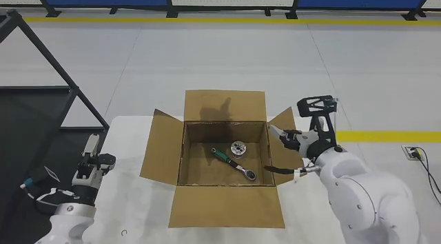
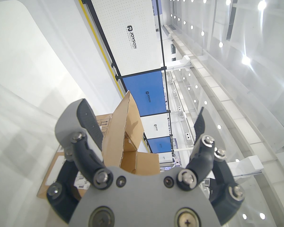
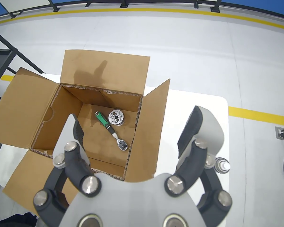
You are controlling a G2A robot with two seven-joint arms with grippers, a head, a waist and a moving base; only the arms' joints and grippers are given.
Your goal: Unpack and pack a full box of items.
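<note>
An open cardboard box [image 1: 226, 206] stands mid-table with all its flaps folded out. On its floor lie a green-handled ratchet wrench [image 1: 233, 162] and a round metal disc [image 1: 239, 148]; the right wrist view looks down on the wrench [image 3: 110, 130] and the disc [image 3: 116, 117]. My right gripper [image 1: 278, 151] hovers over the box's right flap [image 3: 153, 128], open and holding nothing [image 3: 135, 127]. My left gripper [image 1: 96, 153] stays near the table's left edge, apart from the box, open and holding nothing [image 2: 143, 114]. It is tilted slightly upward.
The white table [image 1: 138, 202] has bare room left and right of the box. A small bottle [image 3: 221, 165] stands on the table by my right gripper. A black frame [image 1: 41, 58] rises to the left. A wall socket with a cable [image 1: 412, 152] lies on the floor at right.
</note>
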